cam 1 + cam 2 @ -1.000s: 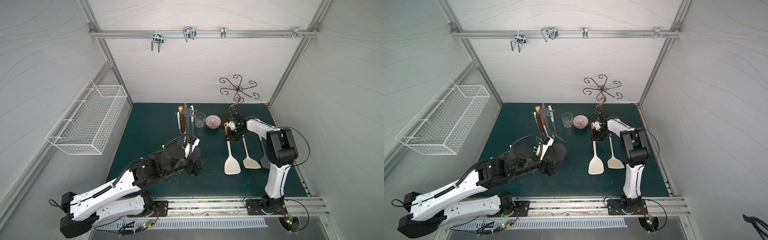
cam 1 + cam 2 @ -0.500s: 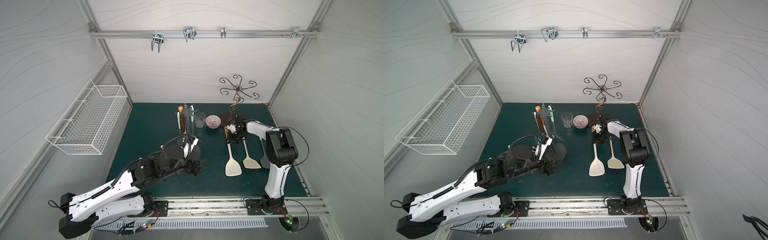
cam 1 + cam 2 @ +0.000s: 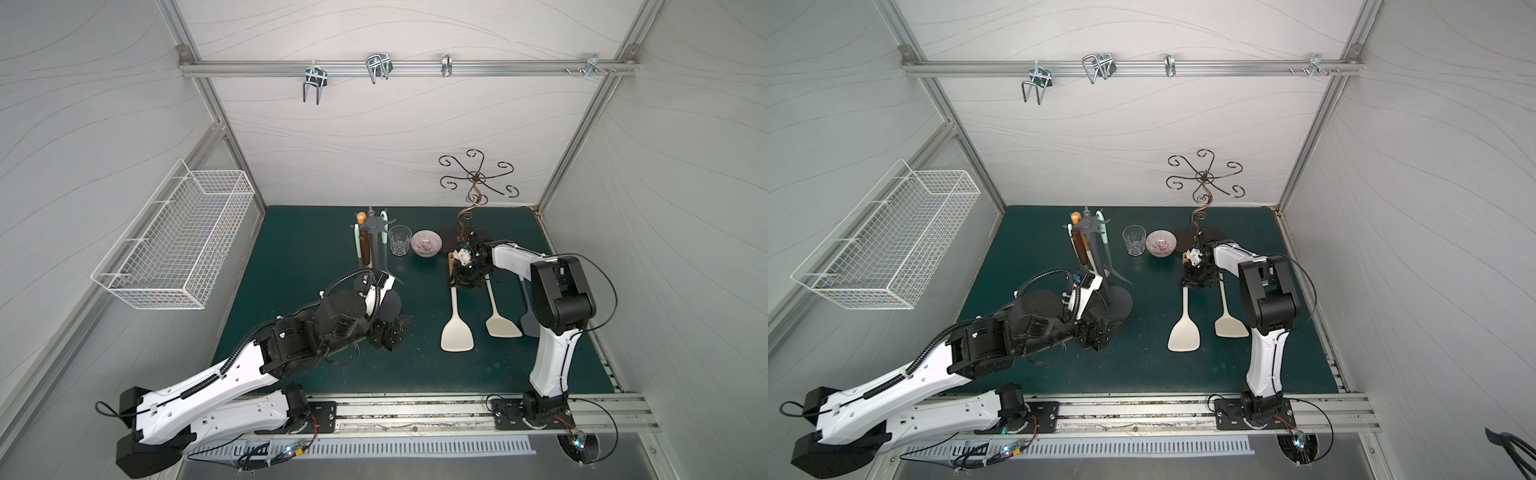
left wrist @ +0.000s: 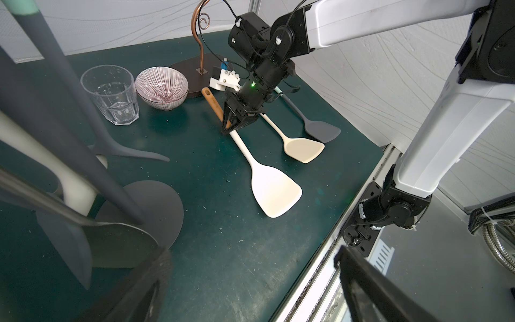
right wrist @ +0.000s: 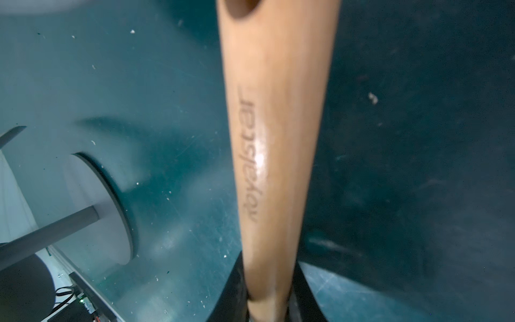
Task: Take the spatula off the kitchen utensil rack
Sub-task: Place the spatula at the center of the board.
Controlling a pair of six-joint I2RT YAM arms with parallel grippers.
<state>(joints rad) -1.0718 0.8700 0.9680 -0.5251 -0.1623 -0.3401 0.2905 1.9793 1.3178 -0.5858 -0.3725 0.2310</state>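
Observation:
The dark-grey kitchen utensil rack [image 3: 375, 226] [image 3: 1086, 226] stands left of the middle of the green mat, its round base [image 4: 156, 206] close to my left gripper. Several utensils still hang on it. A cream spatula [image 3: 456, 332] [image 3: 1183, 334] [image 4: 274, 192] with a wooden handle [image 5: 278, 139] is off the rack, its blade resting on the mat. My right gripper [image 3: 459, 282] [image 3: 1190, 282] [image 4: 227, 129] [image 5: 269, 295] is shut on that handle, where wood meets cream. My left gripper [image 3: 395, 332] [image 3: 1100, 332] [image 4: 250, 290] stays open and empty in front of the rack base.
A second cream spatula [image 3: 503, 328] and a grey one [image 4: 320, 131] lie right of the held one. A glass [image 3: 400, 240], a striped bowl [image 3: 426, 243] and a curly bronze stand [image 3: 478, 183] sit at the back. A white wire basket [image 3: 178, 245] hangs on the left wall.
My right gripper has come down and slightly toward the front with the spatula handle. The left arm has hardly moved.

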